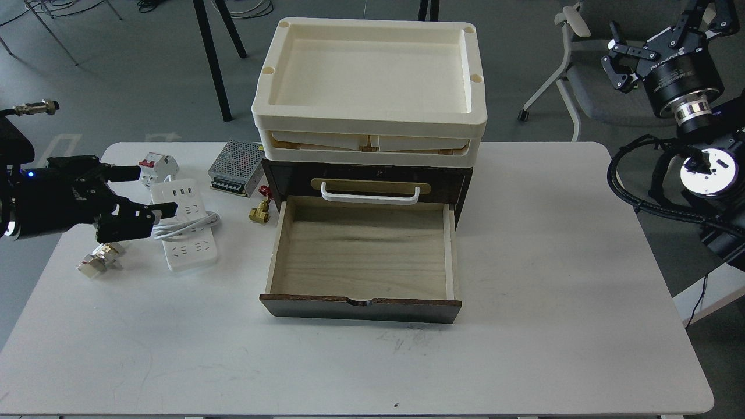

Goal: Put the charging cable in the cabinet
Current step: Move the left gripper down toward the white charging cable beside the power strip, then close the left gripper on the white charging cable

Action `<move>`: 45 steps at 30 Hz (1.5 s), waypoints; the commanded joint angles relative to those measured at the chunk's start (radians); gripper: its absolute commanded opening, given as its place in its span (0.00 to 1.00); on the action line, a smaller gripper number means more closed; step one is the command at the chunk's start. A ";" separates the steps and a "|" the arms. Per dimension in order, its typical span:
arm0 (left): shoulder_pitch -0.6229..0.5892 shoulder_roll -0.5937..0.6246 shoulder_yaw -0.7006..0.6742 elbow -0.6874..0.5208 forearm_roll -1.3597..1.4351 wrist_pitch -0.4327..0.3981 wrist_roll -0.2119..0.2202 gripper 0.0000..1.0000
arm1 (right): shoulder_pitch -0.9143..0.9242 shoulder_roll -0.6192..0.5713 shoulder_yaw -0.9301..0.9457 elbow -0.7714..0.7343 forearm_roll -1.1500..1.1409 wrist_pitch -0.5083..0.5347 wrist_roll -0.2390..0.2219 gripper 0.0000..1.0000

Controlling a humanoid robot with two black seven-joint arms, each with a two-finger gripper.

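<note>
While its two dark fingers (154,210) stand spread apart at the left of the frame, one higher and one lower, the left gripper (150,192) points toward the middle with nothing between the fingers. The lower fingertip lies over the left edge of the charging cable (186,227); whether it touches cannot be told. That cable, a long white strip with socket holes and three ports near its upper end, lies flat on the white table (524,291), with its white cord looped across its middle and out to the right side. Just above it sits a small white-and-red breaker (157,166), and to the right of that a perforated metal box (236,167). A small brass fitting (259,212) lies between the strip and the cabinet (364,174). Below the left gripper, a small metallic connector (99,261) rests on the table.

At the centre of the frame, the dark brown cabinet has its lower drawer (361,256) pulled out toward the bottom of the frame, its pale wood floor bare. A white handle (369,195) on a tan plate marks the drawer above. Cream plastic trays (369,75) are stacked on top.

In the upper right corner, the right gripper (618,63) hangs raised off the table, its fingers parted and holding nothing.
</note>
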 commanded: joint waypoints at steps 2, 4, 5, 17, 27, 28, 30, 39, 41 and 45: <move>-0.022 -0.149 0.009 0.168 0.230 0.009 0.000 0.97 | -0.052 -0.064 0.030 0.022 0.005 0.000 0.000 1.00; -0.022 -0.218 0.011 0.239 0.230 0.009 0.000 0.97 | -0.060 -0.075 0.047 0.054 0.003 0.000 0.000 1.00; -0.022 -0.251 0.011 0.266 0.230 0.009 0.000 0.97 | -0.061 -0.083 0.048 0.066 0.002 0.000 0.000 1.00; -0.025 -0.483 0.055 0.535 0.230 0.098 0.000 0.97 | -0.057 -0.092 0.096 0.076 0.000 0.000 0.000 1.00; -0.030 -0.574 0.140 0.719 0.230 0.219 0.000 0.96 | -0.057 -0.092 0.096 0.079 0.000 0.000 0.000 1.00; -0.030 -0.574 0.143 0.724 0.230 0.221 0.000 0.94 | -0.057 -0.094 0.096 0.079 0.000 0.000 0.000 1.00; -0.030 -0.577 0.158 0.744 0.230 0.227 0.000 0.89 | -0.057 -0.097 0.097 0.079 0.000 0.000 0.000 1.00; -0.032 -0.601 0.204 0.843 0.230 0.261 0.000 0.86 | -0.061 -0.103 0.097 0.080 0.002 0.000 0.000 1.00; -0.032 -0.618 0.203 0.880 0.230 0.272 0.000 0.85 | -0.063 -0.103 0.097 0.080 0.002 0.000 0.000 1.00; -0.035 -0.648 0.203 0.923 0.230 0.287 0.000 0.82 | -0.069 -0.103 0.097 0.082 0.002 0.000 0.000 1.00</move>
